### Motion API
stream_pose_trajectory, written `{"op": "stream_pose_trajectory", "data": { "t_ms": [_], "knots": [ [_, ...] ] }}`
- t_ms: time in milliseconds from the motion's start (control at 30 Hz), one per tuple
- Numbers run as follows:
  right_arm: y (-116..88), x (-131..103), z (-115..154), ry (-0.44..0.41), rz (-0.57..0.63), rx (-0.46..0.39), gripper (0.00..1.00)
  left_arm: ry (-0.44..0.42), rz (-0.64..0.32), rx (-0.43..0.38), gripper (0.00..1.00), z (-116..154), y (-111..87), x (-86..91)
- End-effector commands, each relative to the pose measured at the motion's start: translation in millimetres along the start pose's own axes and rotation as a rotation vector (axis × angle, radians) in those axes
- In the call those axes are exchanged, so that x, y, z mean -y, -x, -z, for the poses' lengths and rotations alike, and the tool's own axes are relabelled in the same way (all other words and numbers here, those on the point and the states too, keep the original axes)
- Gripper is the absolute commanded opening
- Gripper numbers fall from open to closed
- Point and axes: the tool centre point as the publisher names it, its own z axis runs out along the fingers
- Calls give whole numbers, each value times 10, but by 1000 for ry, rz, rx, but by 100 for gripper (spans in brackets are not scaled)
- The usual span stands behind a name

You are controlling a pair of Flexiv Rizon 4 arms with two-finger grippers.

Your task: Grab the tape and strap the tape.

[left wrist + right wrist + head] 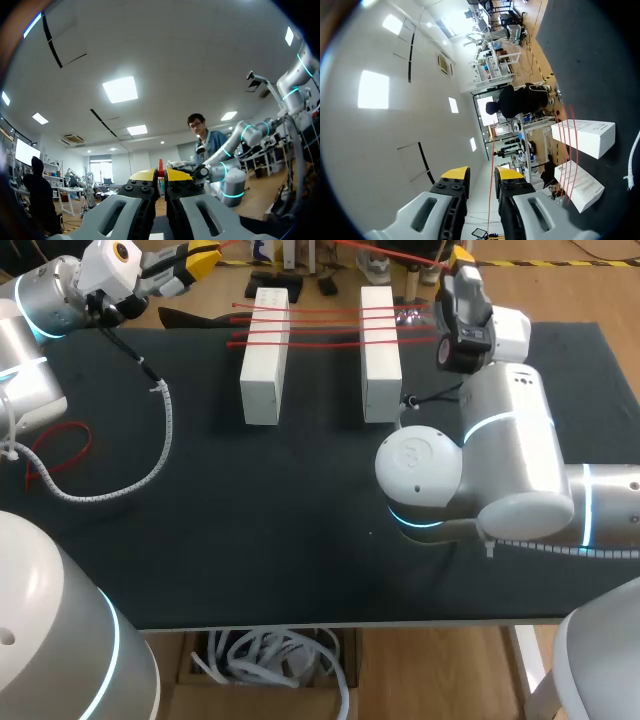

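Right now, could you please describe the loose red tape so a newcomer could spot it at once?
Start at the left edge of the black table, by my left arm, where a white spiral cable curves. The loose red tape lies inside that curve as a slack loop; the other red tapes are stretched across the white blocks.

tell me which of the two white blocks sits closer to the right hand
The block on the robot's right, just inward of the right hand. The other block lies farther off, toward the left arm's side.
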Motion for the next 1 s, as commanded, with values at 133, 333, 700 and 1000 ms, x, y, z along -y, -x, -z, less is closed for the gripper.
{"op": "stream_pose_trajectory", "data": {
  "t_ms": [133, 333, 700, 1000],
  "knots": [
    [-26, 14, 13, 3, -2, 5, 21, 2, 0, 1, 0, -3, -5, 6],
    [-31, 25, 5, 0, -4, 3, 20, 2, 0, 1, 0, -3, -5, 6],
    [-18, 56, -9, -9, -6, 3, 13, 2, 0, 1, 0, -3, -5, 6],
    [-12, 60, -10, -9, -7, 6, 0, 2, 0, 1, 0, -3, -5, 6]
  ]
}}
